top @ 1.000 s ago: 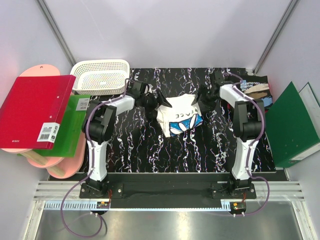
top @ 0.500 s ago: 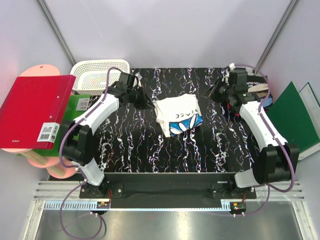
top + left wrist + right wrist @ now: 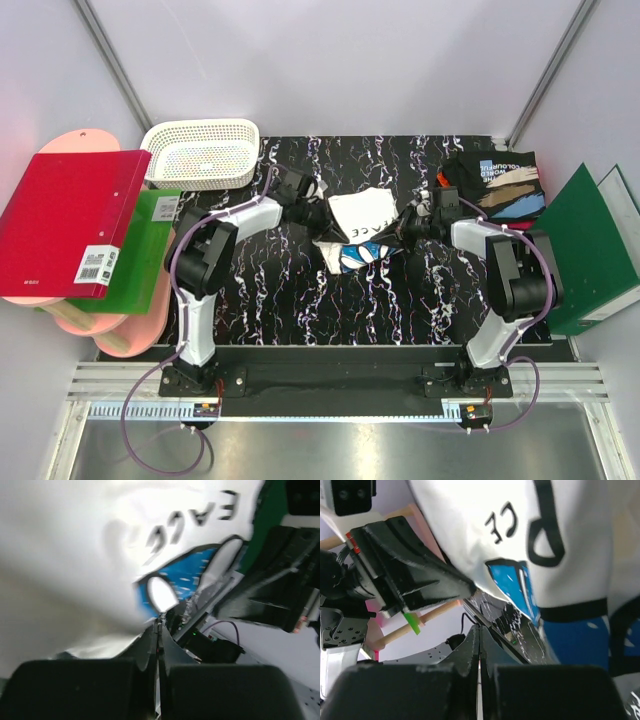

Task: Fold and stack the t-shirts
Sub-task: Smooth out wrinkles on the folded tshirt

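The white t-shirt [image 3: 362, 222] with dark lettering and a blue print sits mid-table. My left gripper [image 3: 318, 215] is at its left edge, jaws shut; in the left wrist view the cloth [image 3: 75, 555] runs down to the closed tips [image 3: 159, 622]. On the opposite edge, my right gripper [image 3: 405, 228] is shut as well. The right wrist view shows the shirt [image 3: 570, 520] lying on the table beyond the closed tips [image 3: 479, 627]. A folded black t-shirt [image 3: 497, 182] with tan-blue-white print lies at the back right.
A white lattice basket [image 3: 200, 152] stands at the back left. A red binder [image 3: 70, 225] and a green binder [image 3: 140, 250] lie off the table's left side, and another green binder [image 3: 585, 250] leans at the right. The table [image 3: 300, 300] is black marbled.
A second ago both grippers stood open at the shirt's far corners. Half a second ago the arms were stretched outward and the shirt lay flat. Now both are shut at its sides and it still lies as before.
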